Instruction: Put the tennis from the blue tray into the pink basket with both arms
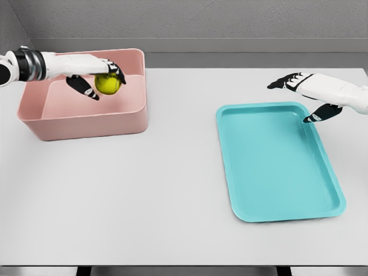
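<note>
Black fingers (115, 71) of the left hand (92, 75) grasp the tennis ball (107, 84); right hand (313, 92) seemingly released.

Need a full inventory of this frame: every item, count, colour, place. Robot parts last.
Yellow-green tennis ball: 1, yellow-green, held over the pink basket's opening, far left.
Pink rectangular plastic basket: 1, pink, far-left of the table.
Blue-green shallow rectangular tray: 1, teal, right side of the table, nothing in it.
White table: 1, white, carries basket and tray.
Left hand: 1, white with black fingers, closed around the ball above the basket.
Right hand: 1, white with black fingers, open, at the tray's far right corner, holding nothing.
</note>
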Controlling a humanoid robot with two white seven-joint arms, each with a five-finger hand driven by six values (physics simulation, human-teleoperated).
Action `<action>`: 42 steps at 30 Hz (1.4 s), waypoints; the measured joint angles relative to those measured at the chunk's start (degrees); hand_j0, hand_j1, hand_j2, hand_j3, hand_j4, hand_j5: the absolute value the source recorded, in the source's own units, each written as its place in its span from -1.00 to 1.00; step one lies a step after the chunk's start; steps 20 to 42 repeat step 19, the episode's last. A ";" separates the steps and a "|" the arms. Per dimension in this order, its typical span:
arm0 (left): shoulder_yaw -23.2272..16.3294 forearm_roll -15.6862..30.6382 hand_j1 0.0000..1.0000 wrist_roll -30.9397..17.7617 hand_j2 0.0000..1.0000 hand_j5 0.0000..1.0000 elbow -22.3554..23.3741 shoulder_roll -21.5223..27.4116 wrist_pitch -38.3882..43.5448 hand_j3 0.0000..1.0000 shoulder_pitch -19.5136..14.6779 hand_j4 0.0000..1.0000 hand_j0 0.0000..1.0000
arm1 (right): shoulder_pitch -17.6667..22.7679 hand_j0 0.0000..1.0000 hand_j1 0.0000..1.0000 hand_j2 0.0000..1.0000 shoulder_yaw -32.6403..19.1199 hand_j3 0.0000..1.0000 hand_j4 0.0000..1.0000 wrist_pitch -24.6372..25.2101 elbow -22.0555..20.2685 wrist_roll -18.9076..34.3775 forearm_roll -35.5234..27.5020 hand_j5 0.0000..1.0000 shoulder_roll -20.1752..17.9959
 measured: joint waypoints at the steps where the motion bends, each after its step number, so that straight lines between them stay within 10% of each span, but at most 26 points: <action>1: 0.31 0.12 1.00 0.23 1.00 1.00 -0.58 0.11 0.02 1.00 0.26 1.00 1.00 | 0.00 1.00 1.00 1.00 0.00 1.00 1.00 0.00 0.00 0.00 0.00 1.00 0.00; 19: 0.31 11.49 1.00 3.65 1.00 1.00 -21.84 18.52 0.06 1.00 7.56 1.00 1.00 | -0.09 1.00 1.00 1.00 0.15 1.00 1.00 0.00 -0.26 0.00 0.00 1.00 -0.01; 42: 0.31 11.49 1.00 3.65 1.00 1.00 -21.84 18.52 0.06 1.00 7.56 1.00 1.00 | -0.09 1.00 1.00 1.00 0.15 1.00 1.00 0.00 -0.26 0.00 0.00 1.00 -0.01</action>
